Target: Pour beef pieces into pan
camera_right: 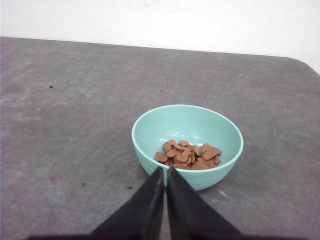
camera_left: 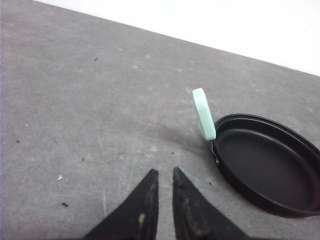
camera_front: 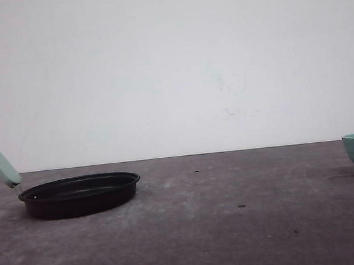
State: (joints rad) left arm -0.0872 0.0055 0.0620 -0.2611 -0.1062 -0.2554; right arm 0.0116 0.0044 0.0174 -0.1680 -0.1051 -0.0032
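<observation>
While sitting in the green bowl (camera_right: 187, 145) on the bench (camera_right: 75, 110), beef pieces (camera_right: 187, 155); empty pan (camera_front: 79, 193) far left; both claws (camera_left: 162, 176) (camera_right: 164, 172) clenched, holding nothing.

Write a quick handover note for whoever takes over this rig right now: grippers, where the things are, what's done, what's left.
Left gripper: nearly shut, holding nothing, above bare table short of the shallow black frying pan with its mint-green handle.
Right gripper: shut, holding nothing, just short of the teal-green round bowl.
Reddish-brown beef pieces: all heaped in the bowl.
Done: nothing; the pan is empty.
Left: grasp the bowl, carry it to the pan, pour.
</observation>
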